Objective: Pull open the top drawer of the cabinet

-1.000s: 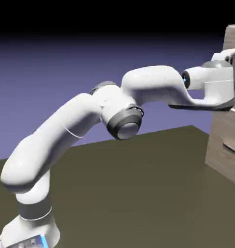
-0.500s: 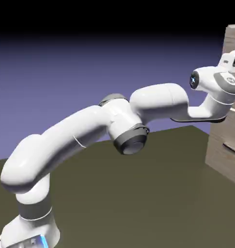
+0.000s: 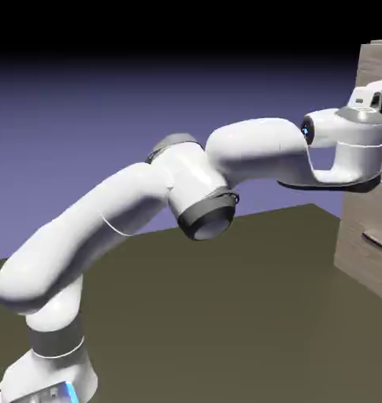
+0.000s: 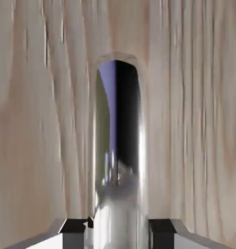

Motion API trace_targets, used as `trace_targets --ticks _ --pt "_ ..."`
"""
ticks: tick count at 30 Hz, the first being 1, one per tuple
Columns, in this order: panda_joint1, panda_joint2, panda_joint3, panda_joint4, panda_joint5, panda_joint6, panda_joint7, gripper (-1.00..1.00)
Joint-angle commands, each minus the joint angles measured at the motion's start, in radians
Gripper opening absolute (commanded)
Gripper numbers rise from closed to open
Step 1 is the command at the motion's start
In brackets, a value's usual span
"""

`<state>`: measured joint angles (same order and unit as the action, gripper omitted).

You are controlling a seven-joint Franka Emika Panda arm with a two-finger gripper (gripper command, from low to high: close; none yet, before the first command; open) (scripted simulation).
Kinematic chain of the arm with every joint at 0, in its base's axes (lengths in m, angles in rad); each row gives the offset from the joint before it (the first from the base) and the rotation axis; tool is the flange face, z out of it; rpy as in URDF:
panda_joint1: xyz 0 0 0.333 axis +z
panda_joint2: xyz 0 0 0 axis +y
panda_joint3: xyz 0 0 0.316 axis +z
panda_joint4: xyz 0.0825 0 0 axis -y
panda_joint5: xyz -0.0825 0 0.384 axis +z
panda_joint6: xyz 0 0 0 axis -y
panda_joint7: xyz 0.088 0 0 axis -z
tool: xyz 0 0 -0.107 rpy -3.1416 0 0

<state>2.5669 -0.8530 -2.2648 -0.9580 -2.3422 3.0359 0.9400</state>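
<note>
My end effector (image 4: 117, 228) is clamped on the handle (image 4: 118, 160) of the top drawer (image 4: 37, 121): in the hand view the shiny metal bar runs up the middle of the picture and my two grey fingertips (image 4: 73, 227) sit tight against either side of it at the bottom edge, with pale wood grain filling everything behind. In the exterior view my arm reaches across the tabletop (image 3: 225, 315) to the cabinet (image 3: 367, 236) at the right edge, and my hand (image 3: 359, 146) meets its upper front, where the drawer sits (the contact itself is hidden behind my wrist there). I can see the drawer front standing slightly out from the cabinet, so I judge the grasp made and the pull already under way. The next move, as I read it, calls for drawing straight back from the cabinet face, keeping the grip square on the bar so it does not slip off.
</note>
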Motion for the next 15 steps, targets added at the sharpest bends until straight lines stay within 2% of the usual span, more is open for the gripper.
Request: trace_targets --ticks 1,15 --pt "-0.023 0.019 0.017 -0.036 -0.039 -0.010 0.041 -1.00" --pt "-0.436 0.276 0.322 -0.542 -0.353 -0.143 0.445 -1.00"
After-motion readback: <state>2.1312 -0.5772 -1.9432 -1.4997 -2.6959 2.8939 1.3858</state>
